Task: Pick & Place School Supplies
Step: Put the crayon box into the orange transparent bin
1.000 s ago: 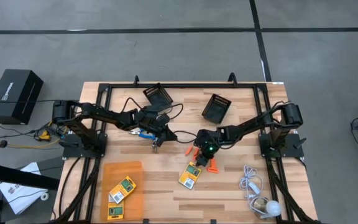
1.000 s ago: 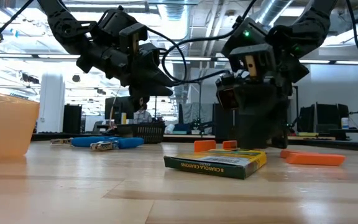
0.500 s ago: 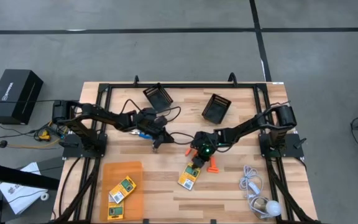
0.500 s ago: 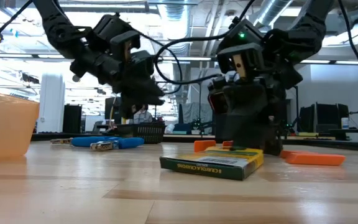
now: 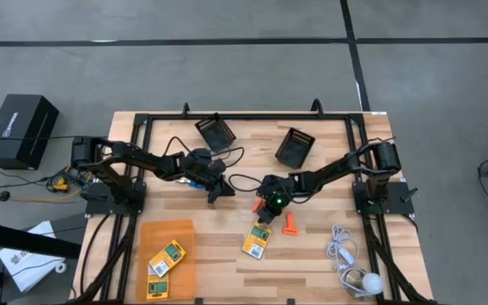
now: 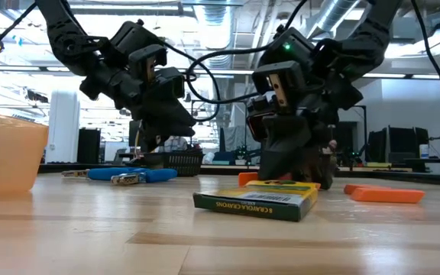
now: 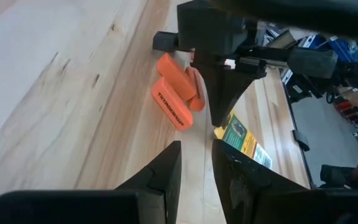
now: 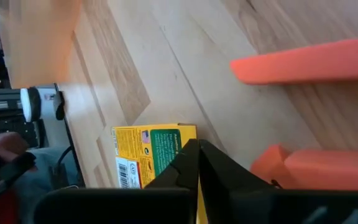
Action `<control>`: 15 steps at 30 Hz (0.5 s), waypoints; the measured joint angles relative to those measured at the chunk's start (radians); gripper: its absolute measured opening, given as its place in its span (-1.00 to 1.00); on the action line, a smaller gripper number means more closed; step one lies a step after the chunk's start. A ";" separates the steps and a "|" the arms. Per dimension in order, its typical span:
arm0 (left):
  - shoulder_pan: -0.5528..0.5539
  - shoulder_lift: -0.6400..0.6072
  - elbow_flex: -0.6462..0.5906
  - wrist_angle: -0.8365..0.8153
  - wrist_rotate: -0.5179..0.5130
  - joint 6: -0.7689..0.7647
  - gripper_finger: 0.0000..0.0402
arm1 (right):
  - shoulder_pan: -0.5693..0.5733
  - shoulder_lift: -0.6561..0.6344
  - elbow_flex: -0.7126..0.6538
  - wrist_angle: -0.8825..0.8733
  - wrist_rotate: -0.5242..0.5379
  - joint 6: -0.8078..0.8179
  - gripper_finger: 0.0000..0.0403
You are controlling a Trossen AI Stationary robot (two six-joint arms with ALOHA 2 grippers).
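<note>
Crayon box (image 5: 258, 240) lies flat near the middle of the table (image 5: 312, 263), just beside the orange pieces (image 5: 290, 224). Right gripper (image 5: 265, 212) sits low at the box's far end, fingers pressed together on nothing, as its wrist view shows. For a clean pick it would need to spread them, centre over the box's narrow sides and come down level. Left gripper (image 5: 214, 193) hovers near the blue-handled scissors (image 6: 132, 175), fingers a narrow gap apart and empty. Two more boxes already lie in the orange tray (image 5: 155, 233)
</note>
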 joint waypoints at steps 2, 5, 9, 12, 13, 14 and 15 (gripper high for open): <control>0.000 0.000 0.000 0.006 -0.001 0.000 -0.57 | -0.012 0.000 0.007 -0.001 -0.028 -0.001 -1.00; 0.000 0.000 0.000 0.020 -0.003 -0.003 -0.57 | -0.020 0.003 0.025 -0.013 -0.047 -0.030 -1.00; 0.000 0.000 0.000 0.039 -0.003 -0.019 -0.57 | -0.020 0.005 0.048 -0.060 -0.049 -0.068 -1.00; 0.000 0.000 0.000 0.057 -0.003 -0.027 -0.57 | -0.026 0.007 0.065 -0.072 -0.062 -0.087 -1.00; 0.000 0.000 0.000 0.062 -0.003 -0.028 -0.57 | -0.032 0.002 0.073 -0.071 -0.067 -0.087 -1.00; 0.000 0.000 0.000 0.068 -0.003 -0.030 -0.57 | -0.036 -0.006 0.082 -0.069 -0.069 -0.090 -1.00; 0.000 0.000 0.000 0.074 -0.003 -0.034 -0.57 | -0.041 -0.011 0.098 -0.064 -0.072 -0.093 -1.00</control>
